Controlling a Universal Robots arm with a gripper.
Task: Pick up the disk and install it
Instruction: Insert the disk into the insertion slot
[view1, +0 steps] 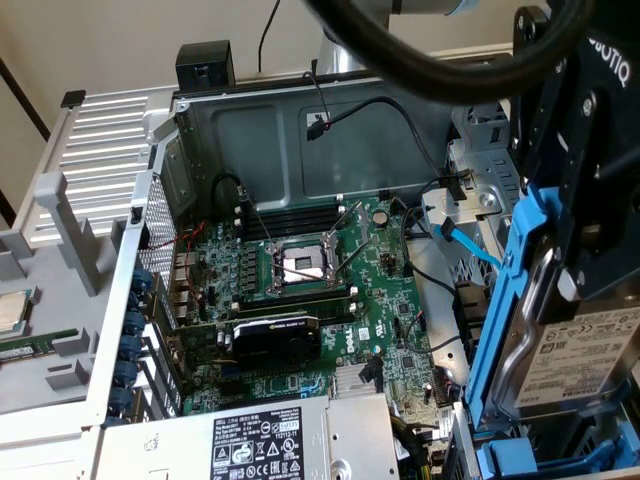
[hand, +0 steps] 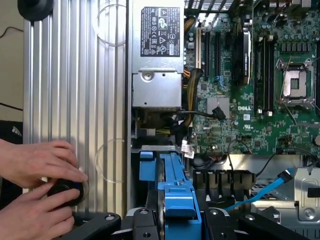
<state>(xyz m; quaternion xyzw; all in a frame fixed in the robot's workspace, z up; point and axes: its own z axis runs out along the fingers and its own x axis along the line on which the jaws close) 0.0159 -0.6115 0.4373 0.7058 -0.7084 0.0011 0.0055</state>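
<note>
Item: disk, silver-metal hard drive with white printed label, sitting in a bright blue plastic carrier frame. Location: hanging clear beside the drive cage of the open computer case, at the exterior view's right, standing nearly on edge with its label face turning toward the camera. Another blue plastic part is lying just below it; whether the two are touching cannot be told.

Holder: hand is gripping the disk, closed about halfway, the blue frame sitting squarely between its black finger links.

Handling, by judgement: unit is likely behaving as a dense, rigid block, heavy for its bulk, its smooth metal faces offering little friction. Inner mechanism is probably taking shock badly, so knocks against the cage are posing a risk. Thin plastic frame is likely flexing a little under pressure. Best hold appears to be across the frame's long side rails near mid-length, keeping off the label face and the underside.

Surroundings: motherboard and grey power-supply box are lying inside the case; blue data cable is trailing beside the cage. Person's hands are working a black knob on a ribbed grey panel, well apart from the disk.
</note>
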